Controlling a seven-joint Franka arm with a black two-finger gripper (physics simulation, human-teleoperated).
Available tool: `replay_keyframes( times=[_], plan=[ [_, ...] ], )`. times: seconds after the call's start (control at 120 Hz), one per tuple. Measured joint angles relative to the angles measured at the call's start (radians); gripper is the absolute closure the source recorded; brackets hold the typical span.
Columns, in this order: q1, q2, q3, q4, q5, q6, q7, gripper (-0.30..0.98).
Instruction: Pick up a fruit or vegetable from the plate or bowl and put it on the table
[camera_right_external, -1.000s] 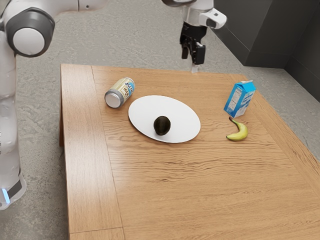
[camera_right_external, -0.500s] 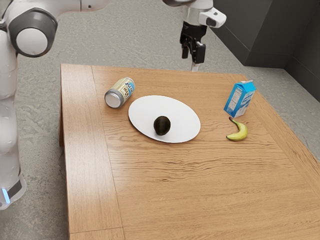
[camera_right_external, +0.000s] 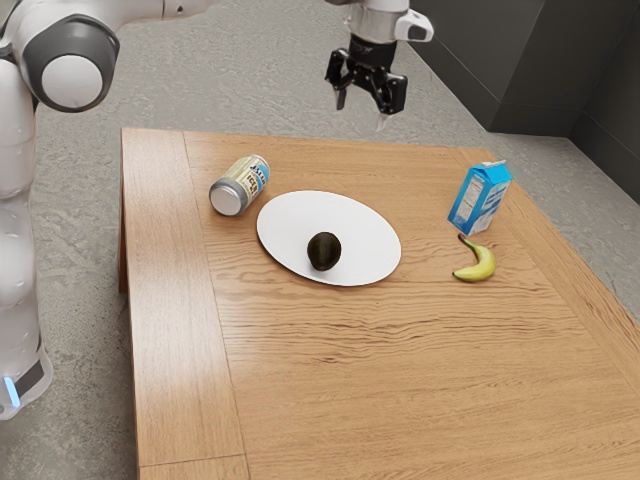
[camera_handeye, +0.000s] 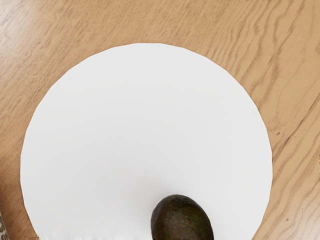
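Gripper (camera_right_external: 361, 114) shifted toward the exterior view's left — jaws wide (avocado (camera_right_external: 324, 252) on plate (camera_right_external: 290, 225)).

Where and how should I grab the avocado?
Best from straight above, I'd say: the avocado sits on the flat white plate with nothing beside it. Close the claw across its rounded middle, one finger on each side; the curved top would probably let a higher pinch slip.
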Motion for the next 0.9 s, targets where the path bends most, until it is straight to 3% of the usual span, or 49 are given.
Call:
replay_keyframes(
  times=[0.333, 0.442, 0.475, 0.583, 0.642, 0.75, 0.9],
  plan=[
    [-0.088, 0.067, 0.027, -0.034, 0.001, 0.003, -0.340, 0.00],
    [-0.122, 0.047, 0.054, -0.119, -0.006, 0.035, -0.428, 0.00],
    [-0.165, 0.034, 0.098, -0.155, -0.010, 0.048, -0.453, 0.00],
    [-0.508, 0.007, 0.423, -0.250, -0.029, 0.093, -0.523, 0.00],
    [-0.643, 0.003, 0.534, -0.278, -0.040, 0.111, -0.556, 0.00],
    [-0.734, -0.032, 0.592, -0.338, -0.060, 0.148, -0.610, 0.00],
    [-0.752, -0.075, 0.600, -0.429, -0.071, 0.202, -0.669, 0.00]
  ],
)
